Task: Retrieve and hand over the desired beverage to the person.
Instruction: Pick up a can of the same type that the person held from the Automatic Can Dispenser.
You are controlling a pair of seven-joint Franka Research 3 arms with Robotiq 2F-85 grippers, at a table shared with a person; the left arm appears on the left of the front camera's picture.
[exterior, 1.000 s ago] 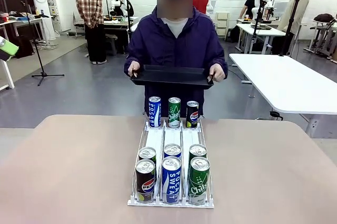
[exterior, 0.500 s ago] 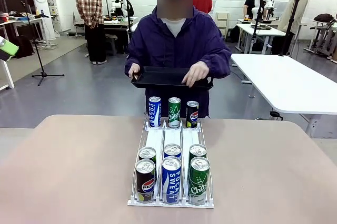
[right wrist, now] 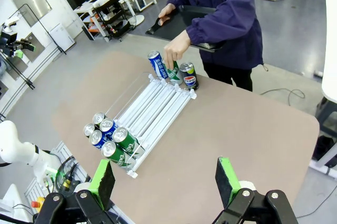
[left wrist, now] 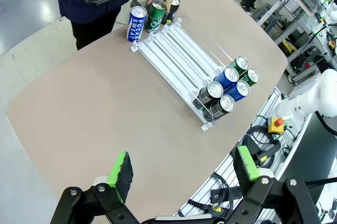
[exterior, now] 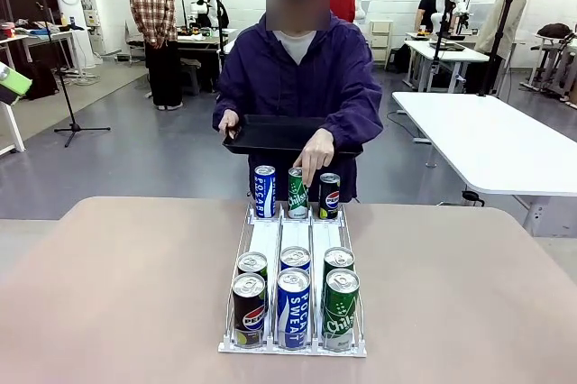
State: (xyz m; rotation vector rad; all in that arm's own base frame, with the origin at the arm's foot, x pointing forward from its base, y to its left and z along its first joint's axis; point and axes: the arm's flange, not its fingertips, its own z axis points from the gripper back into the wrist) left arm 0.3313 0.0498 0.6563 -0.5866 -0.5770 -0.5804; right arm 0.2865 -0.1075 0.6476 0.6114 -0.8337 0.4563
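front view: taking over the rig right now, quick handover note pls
Left gripper: open, empty, above the table.
Right gripper: open, empty, above the table.
Person: one hand on the far green can, other hand holding a black tray.
Rack: three cans at the far end, six at the near end.
Done: three cans set out for the person.
Left: probably just the person taking the far cans onto the tray.

Black left end effector has green pads.
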